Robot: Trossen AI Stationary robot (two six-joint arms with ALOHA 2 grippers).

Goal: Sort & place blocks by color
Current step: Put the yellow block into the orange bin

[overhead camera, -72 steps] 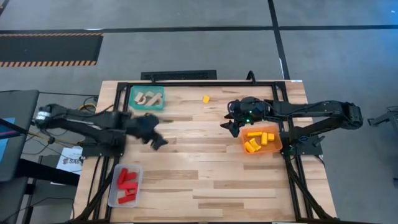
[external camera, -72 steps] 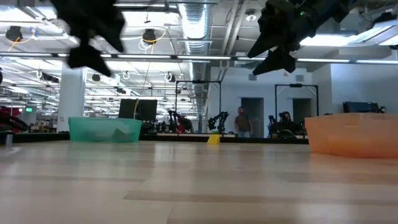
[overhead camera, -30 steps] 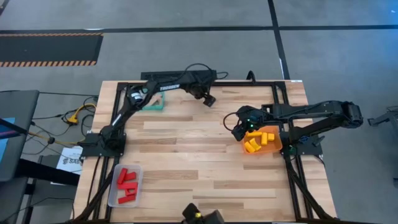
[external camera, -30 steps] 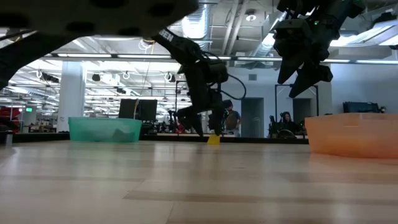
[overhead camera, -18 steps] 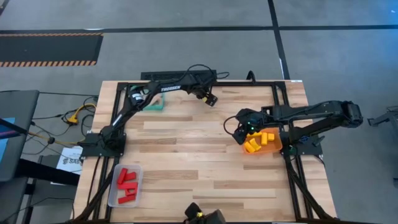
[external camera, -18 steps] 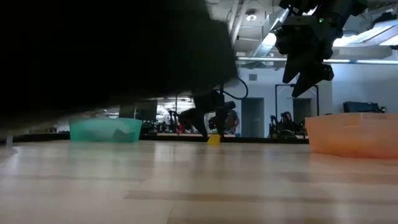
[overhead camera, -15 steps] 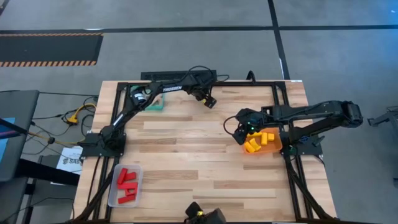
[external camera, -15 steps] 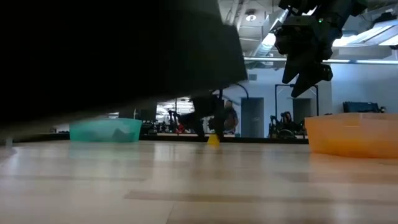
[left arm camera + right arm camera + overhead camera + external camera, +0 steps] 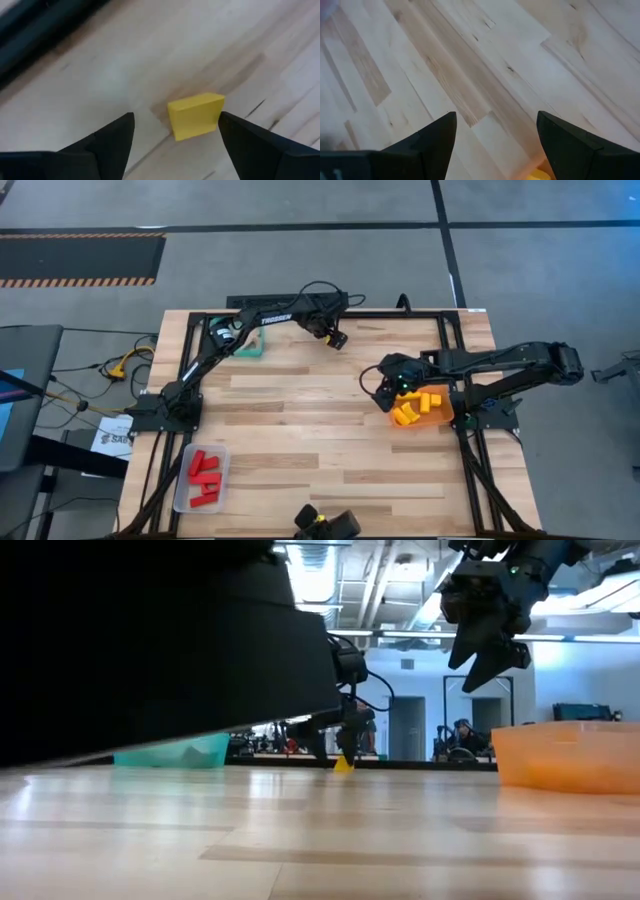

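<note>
Yellow block (image 9: 195, 115) between left claw (image 9: 176, 135) fingers

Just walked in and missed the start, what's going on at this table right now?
Two robot arms are sorting toy blocks by colour. The left gripper is open, down at the far edge of the table, straddling the last loose yellow block without closing on it. The right gripper hangs open and empty at the orange tray of yellow blocks. Red blocks fill the clear tray; the teal tray sits at the back.
</note>
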